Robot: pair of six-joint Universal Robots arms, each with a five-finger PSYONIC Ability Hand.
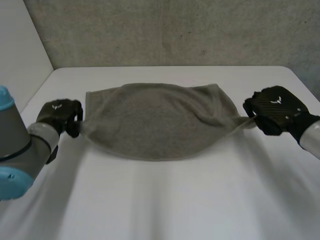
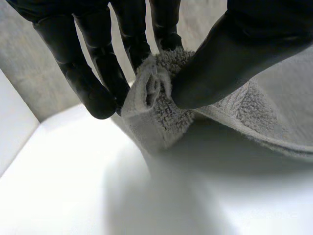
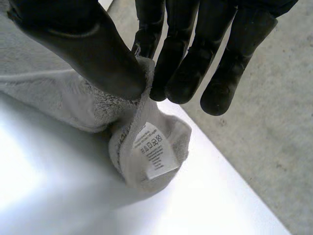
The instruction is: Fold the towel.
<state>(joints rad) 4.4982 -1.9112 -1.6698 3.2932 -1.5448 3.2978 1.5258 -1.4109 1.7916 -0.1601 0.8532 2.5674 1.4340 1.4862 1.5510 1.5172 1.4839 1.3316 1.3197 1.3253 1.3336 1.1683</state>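
Observation:
A grey towel (image 1: 157, 120) hangs stretched between my two hands above the white table (image 1: 165, 200), sagging in the middle. My left hand (image 1: 59, 116) pinches its left end; in the left wrist view the thumb (image 2: 230, 58) presses a bunched corner of towel (image 2: 156, 98) against the fingers (image 2: 93, 73). My right hand (image 1: 274, 109) pinches the right end. In the right wrist view the thumb (image 3: 88, 44) and fingers (image 3: 186, 63) clamp the towel (image 3: 142, 142), and a white care label (image 3: 154, 152) hangs below the grip.
The table's far edge (image 1: 170, 67) meets a rough grey wall (image 1: 175, 30). A pale wall panel (image 1: 20, 45) stands at the left. Grey floor (image 3: 274, 137) lies beyond the table's right edge.

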